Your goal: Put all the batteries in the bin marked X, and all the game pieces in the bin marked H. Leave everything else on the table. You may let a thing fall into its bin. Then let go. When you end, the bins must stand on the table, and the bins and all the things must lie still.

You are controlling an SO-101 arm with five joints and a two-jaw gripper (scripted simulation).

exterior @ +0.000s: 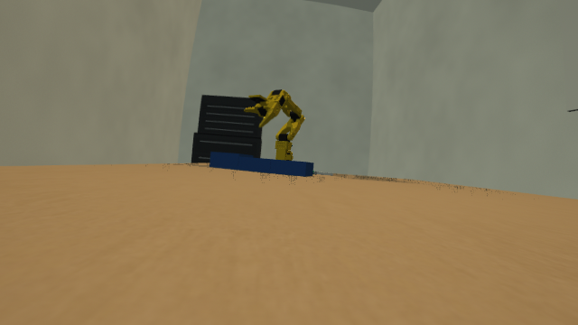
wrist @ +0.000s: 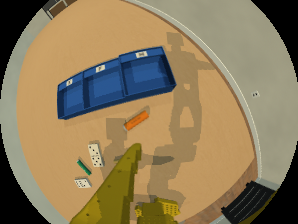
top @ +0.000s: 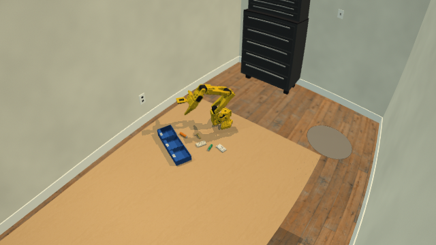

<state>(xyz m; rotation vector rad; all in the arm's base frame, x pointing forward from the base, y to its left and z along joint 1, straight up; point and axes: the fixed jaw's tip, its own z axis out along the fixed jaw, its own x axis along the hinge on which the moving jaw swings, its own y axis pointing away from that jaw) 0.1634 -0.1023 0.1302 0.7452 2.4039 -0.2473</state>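
The gripper (top: 187,105) hangs released and empty above the table (top: 136,204). At its 6 o'clock in the top view lie the orange battery (top: 183,135), the green battery (top: 210,147) and two dominoes (top: 200,143); the blue bin tray (top: 174,145) sits at 7 o'clock.

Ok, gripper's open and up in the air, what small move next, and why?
Probably lower the open, empty gripper toward the orange battery beside the blue bin tray. The tray's compartments look empty, and the battery is the loose piece nearest the tray.
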